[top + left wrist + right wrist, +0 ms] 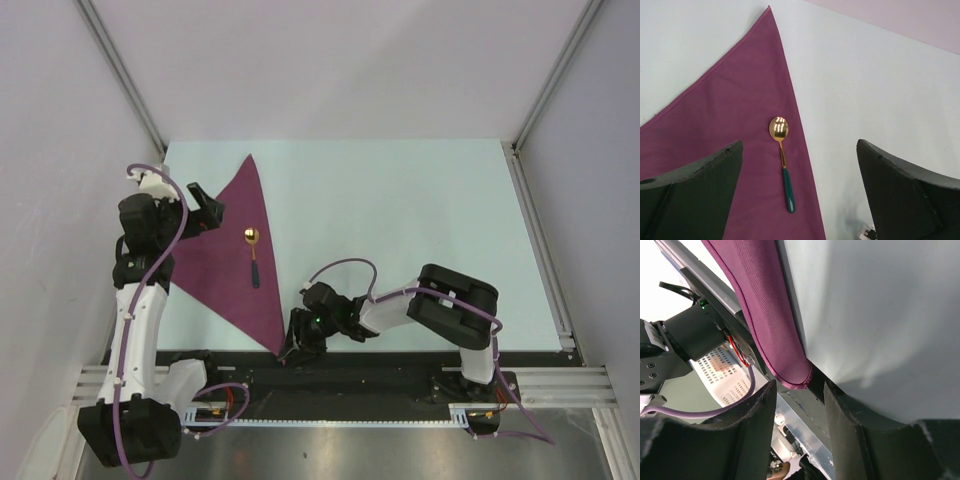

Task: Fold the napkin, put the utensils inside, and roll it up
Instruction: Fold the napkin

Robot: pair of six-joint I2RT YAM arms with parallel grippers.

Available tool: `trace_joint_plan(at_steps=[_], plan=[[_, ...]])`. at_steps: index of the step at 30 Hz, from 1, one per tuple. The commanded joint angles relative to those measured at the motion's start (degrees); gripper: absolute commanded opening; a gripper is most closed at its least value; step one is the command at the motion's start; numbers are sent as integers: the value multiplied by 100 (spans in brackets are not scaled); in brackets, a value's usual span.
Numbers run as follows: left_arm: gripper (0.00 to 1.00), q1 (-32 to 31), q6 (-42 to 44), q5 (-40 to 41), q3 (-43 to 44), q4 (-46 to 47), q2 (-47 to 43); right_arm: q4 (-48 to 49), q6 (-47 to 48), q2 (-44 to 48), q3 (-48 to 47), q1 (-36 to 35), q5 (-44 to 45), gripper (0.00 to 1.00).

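- Pale mint table (400, 220) stands between white walls.
- The napkin (215, 270) lies on the table's left part, folded into a triangle. One tip points toward the far edge and another reaches the near edge.
- The spoon (252, 248) rests on the napkin close to its right side, gold bowl toward the far edge, dark handle toward the near edge.
- The left gripper (208, 212) hovers over the napkin's left side, jaws spread wide.
- The right gripper (297, 345) sits at the near edge by the napkin's near tip. Its jaws are partly apart, with the tip just beyond the fingertips.
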State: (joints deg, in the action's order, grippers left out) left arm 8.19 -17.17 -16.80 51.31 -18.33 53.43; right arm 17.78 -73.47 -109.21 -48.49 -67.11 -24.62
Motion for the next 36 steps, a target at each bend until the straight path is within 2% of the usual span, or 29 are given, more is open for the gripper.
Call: trace_joint_plan(at_steps=[1,17,23,26,32,36], plan=[[100,-133,-85,-122,-42,198,-52,-266,131,-153,-266,40,124,47],[100,-238,-94,-148,-51,207,-69,-539,131,-443,-495,40,54,40],[100,-265,-85,-148,-51,198,-78,-635,158,-488,-565,58,36,27],[100,-282,-67,-131,-42,189,-78,-784,237,-383,-626,49,124,16],[100,-300,-67,-122,-42,180,-87,-1390,658,-84,-934,14,423,1],[100,-309,-59,-113,-33,180,-87,-1496,825,-39,-1092,-30,467,0]])
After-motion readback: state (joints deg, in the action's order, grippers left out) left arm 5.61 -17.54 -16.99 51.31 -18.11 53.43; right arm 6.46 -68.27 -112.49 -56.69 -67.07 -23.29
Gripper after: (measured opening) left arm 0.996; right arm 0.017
